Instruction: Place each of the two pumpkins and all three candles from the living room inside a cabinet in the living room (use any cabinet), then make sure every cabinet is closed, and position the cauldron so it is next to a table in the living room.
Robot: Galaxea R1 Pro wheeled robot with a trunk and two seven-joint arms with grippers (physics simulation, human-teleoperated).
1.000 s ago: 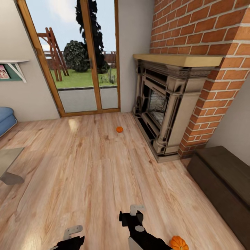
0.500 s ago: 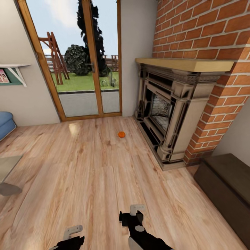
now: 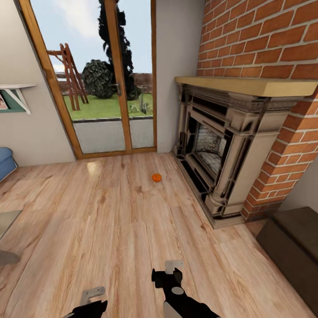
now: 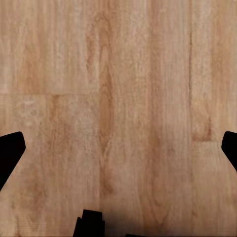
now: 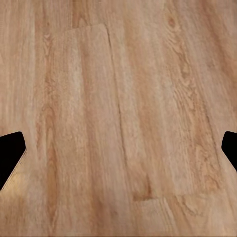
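Pumpkin (image 3: 156, 177): seen in head view at approx 12 o'clock from the grippers, well apart from them; small, orange, resting on wood floor (image 3: 110, 221), near the fireplace base, on its left.
Cabinet (image 3: 293, 240): dark-brown low unit, at approx 3 o'clock, against rt wall past the brick column; only part in view, no drawer seen pulled out.
Fireplace (image 3: 221, 145): at approx 1–2 o'clock, stone surround w/ pale mantel, brick above.
Glass door (image 3: 101, 75): at approx 11 o'clock, wooden frame, garden seen behind.
Left gripper (image 4: 118, 148): fingers spread wide in wrist view, dark tips noted at both frame edges; nothing held, floor planks betw. them.
Right gripper (image 5: 118, 148): likewise spread apart, empty; floor planks betw. tips.
Both arms: seen low in head view, held above floor.
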